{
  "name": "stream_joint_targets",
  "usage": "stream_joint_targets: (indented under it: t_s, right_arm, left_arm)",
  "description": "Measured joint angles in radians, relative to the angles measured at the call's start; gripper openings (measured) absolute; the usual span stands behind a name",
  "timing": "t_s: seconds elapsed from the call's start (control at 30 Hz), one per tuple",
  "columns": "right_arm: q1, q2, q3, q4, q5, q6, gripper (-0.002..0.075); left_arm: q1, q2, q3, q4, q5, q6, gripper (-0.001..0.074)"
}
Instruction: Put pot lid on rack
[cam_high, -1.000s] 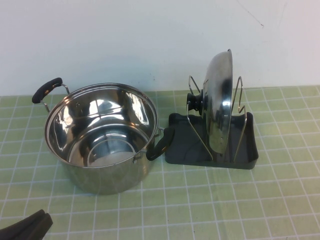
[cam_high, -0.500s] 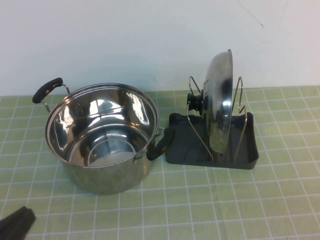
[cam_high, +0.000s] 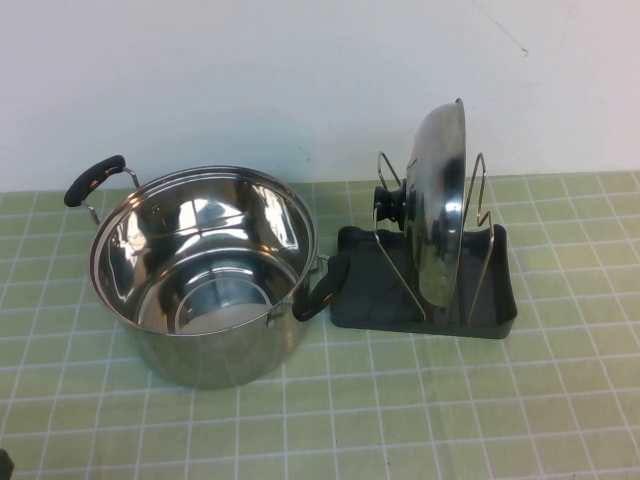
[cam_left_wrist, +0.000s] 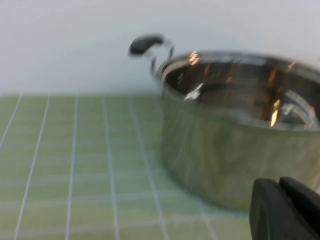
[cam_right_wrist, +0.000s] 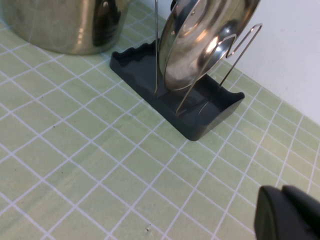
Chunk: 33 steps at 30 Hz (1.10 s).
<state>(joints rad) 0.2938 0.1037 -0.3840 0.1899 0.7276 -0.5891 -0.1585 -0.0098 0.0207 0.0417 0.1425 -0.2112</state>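
Already done: pot lid upright between rack loops; left gripper near pot, right gripper near rack, both fingers closed, empty.

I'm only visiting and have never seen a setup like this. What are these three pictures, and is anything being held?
A two-armed robot photographs its table three ways: once from above, once from each wrist. On the green tiled mat stands an empty steel pot. Beside it, not touching, sits the rack, with the pot lid upright on edge between its wire loops. Nothing is held. The dark shape low in the left wrist view is the left claw, near the pot. The right claw hangs over the mat, away from the rack.
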Motion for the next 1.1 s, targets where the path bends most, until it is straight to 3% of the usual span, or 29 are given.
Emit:
stream_joint_targets:
  t_s: [0.13,1.1]
  right_arm:
    - [0.0,0.0,0.002,0.0,0.0,0.0,-0.0001]
    - [0.0,0.0,0.003,0.002,0.0,0.0,-0.0001]
  left_arm:
    - [0.042,-0.002,0.0,-0.029,0.157,0.015,-0.0001]
    - [0.108,-0.004,-0.002,-0.034,0.165,0.087,-0.0002]
